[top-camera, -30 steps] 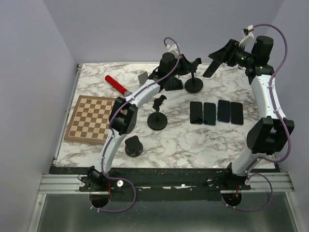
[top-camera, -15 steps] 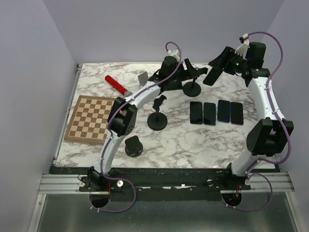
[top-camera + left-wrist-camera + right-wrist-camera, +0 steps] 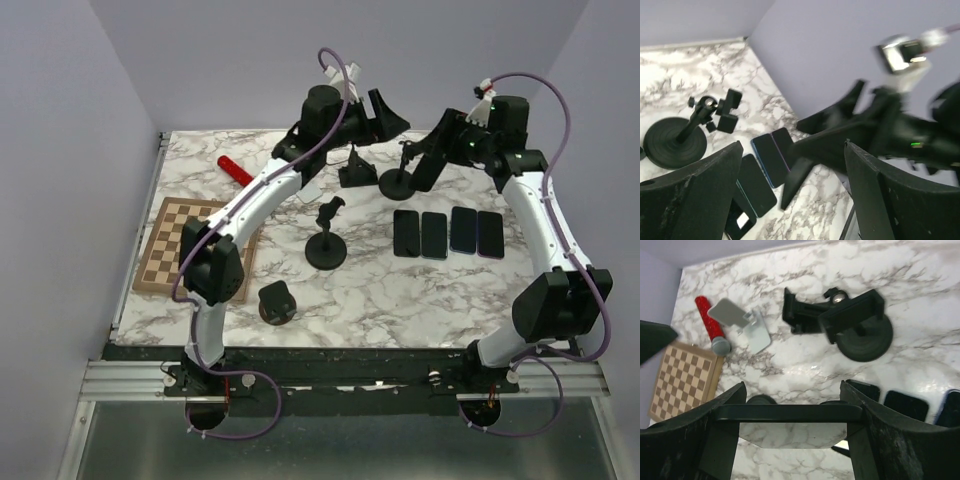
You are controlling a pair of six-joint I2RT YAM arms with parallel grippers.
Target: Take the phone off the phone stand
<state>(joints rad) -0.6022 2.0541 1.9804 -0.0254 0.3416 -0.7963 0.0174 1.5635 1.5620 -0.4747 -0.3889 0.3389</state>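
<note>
Sadly easy to drop the phone [image 3: 790,414] from here: pinched only by its thin edges between the right fingers [image 3: 685,440], so could slip out. Could also bump the empty phone stand [image 3: 865,340] close by, or the left fingers [image 3: 690,200], spread wide, holding nothing. Looks flat, dark, shiny; hangs near the far edge of the counter [image 3: 380,290].

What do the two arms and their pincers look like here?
The left arm and right arm share white link shells and bulky black joint housings. A purple cable loops along each. The left pincer and right pincer each have two broad matte-black fingers. A green light glows by the right wrist.
</note>
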